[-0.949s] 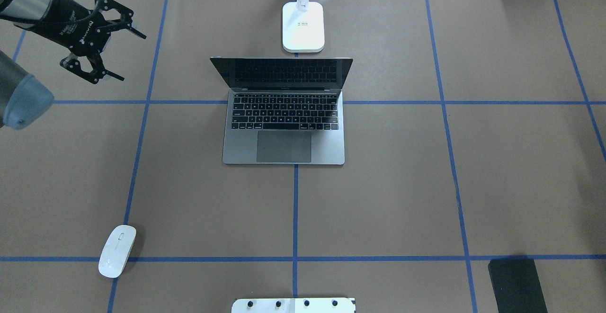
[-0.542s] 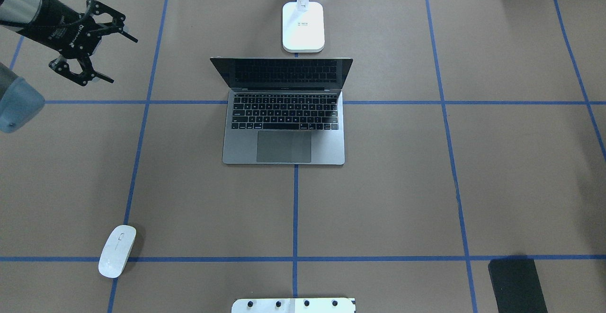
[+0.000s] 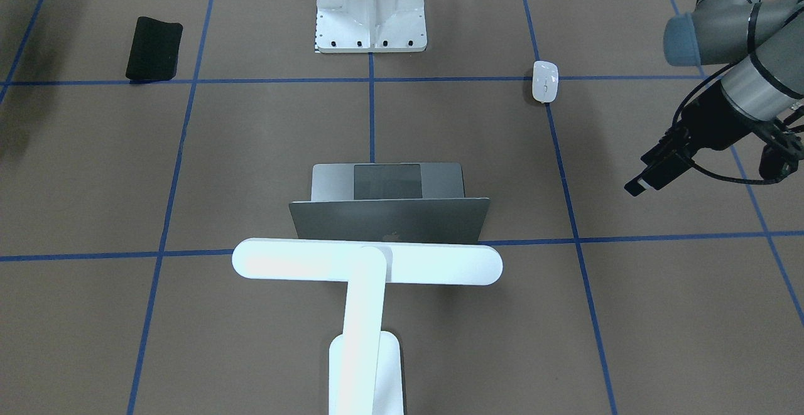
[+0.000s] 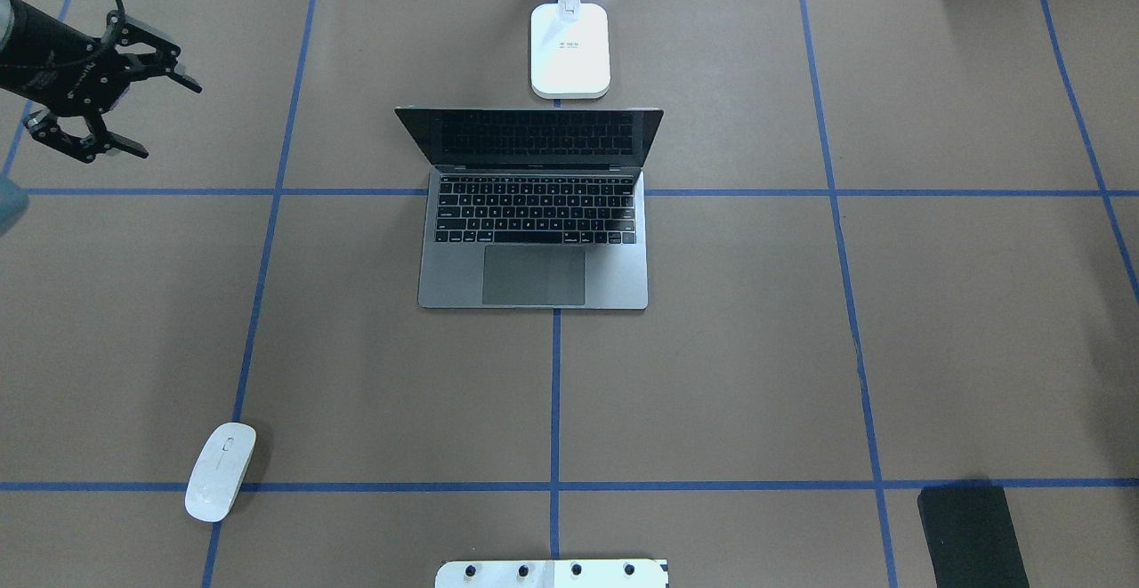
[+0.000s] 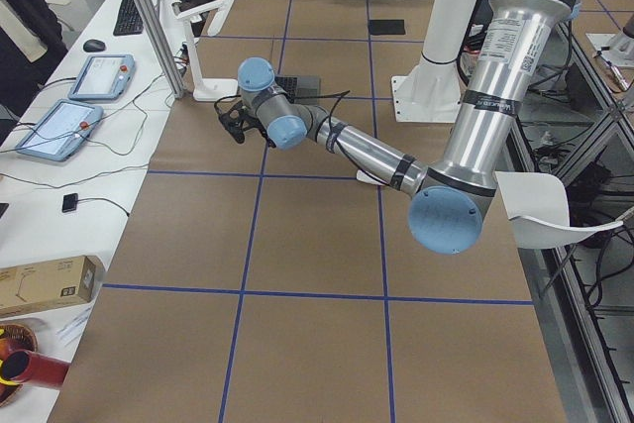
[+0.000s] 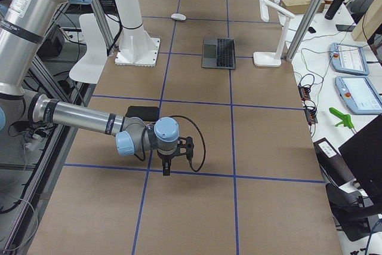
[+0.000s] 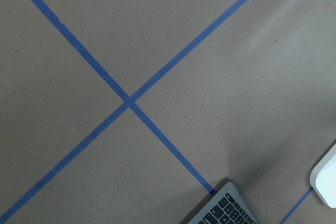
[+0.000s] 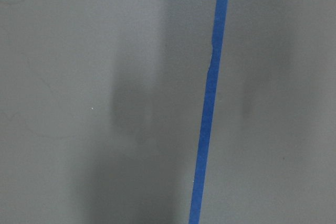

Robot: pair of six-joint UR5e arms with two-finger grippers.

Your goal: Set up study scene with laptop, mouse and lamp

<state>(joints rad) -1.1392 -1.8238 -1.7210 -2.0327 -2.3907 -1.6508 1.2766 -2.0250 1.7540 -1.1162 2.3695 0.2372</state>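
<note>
The space-grey laptop stands open at the table's middle, its lid toward the lamp. The white lamp stands just behind it, and its bar hangs over the lid. The white mouse lies at the near left on a blue tape line; it also shows in the front-facing view. My left gripper is open and empty at the far left, well away from the laptop. My right gripper shows only in the exterior left and right views, low over the table; I cannot tell whether it is open.
A white bolted bracket sits at the near edge in the middle. A black mat lies at the near right. Blue tape lines grid the brown table. Cables and devices lie beyond the far edge.
My left gripper has moved left toward the table's left edge, farther from the laptop, and stayed open. Laptop, lamp and mouse have not moved.
</note>
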